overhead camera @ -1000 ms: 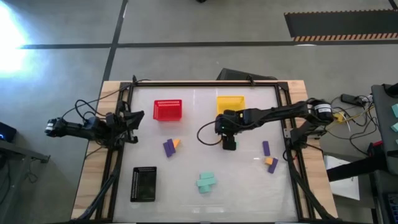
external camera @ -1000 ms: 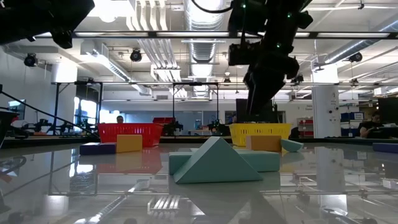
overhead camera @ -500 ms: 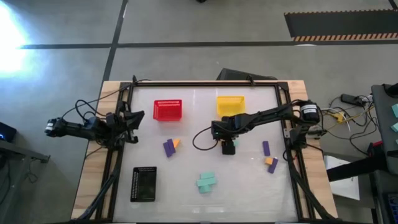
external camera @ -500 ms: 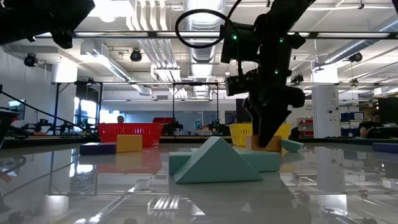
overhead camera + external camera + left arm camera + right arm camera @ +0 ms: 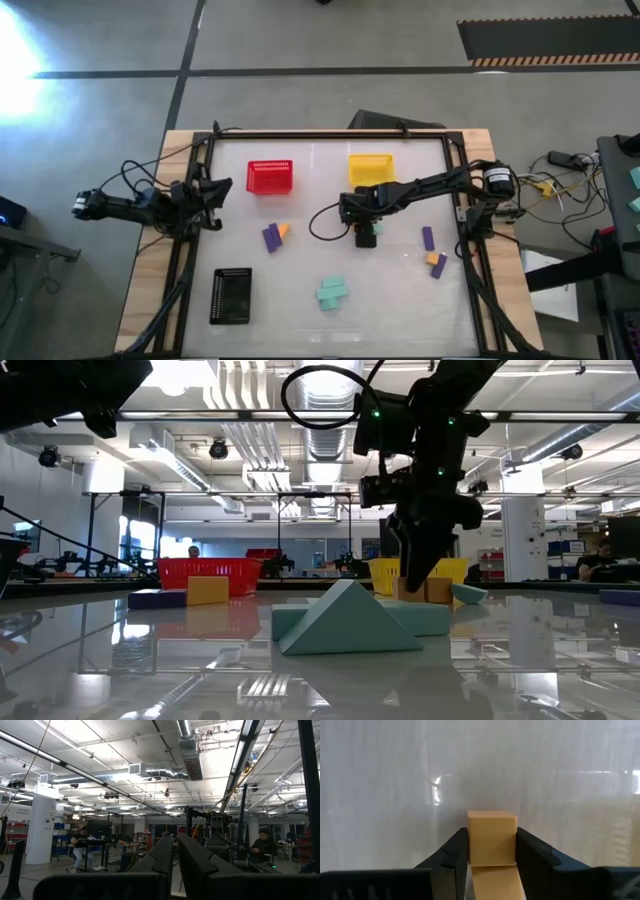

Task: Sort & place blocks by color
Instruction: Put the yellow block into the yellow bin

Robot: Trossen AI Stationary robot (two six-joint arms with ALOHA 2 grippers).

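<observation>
Down and inward since a second ago: the right gripper now has its fingers pressed against both sides of an orange block on the glossy white surface, just in front of the yellow basket. Left gripper sits shut and empty at the surface's left edge, facing the open workshop.
</observation>
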